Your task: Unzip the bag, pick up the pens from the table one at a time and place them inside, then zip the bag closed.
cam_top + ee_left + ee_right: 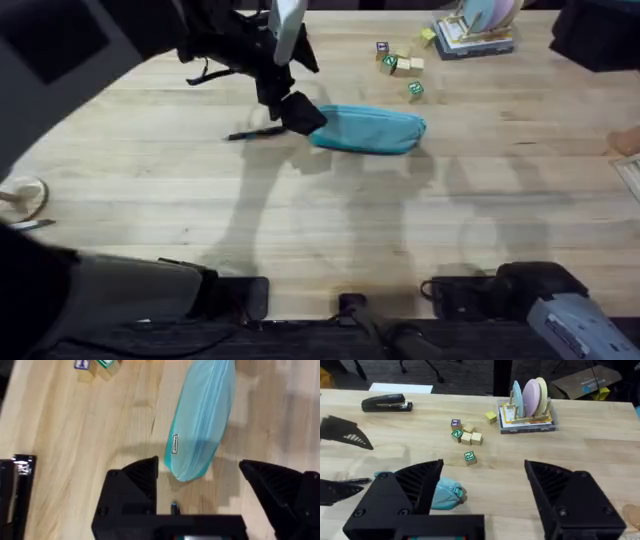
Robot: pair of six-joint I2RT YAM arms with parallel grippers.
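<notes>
My left gripper (200,485) hangs with its fingers spread wide just above the near end of the teal bag (370,129), the bag's tip lying between the two black fingers (137,477) in the wrist view. From overhead I see the bag lying flat on the wooden table (320,220), with a dark pen (255,132) resting on the wood just beside its left end, under the arm. My right gripper (482,495) is also spread open, held high above the table, well apart from the bag. Small lettered blocks (400,68) sit beyond the bag.
</notes>
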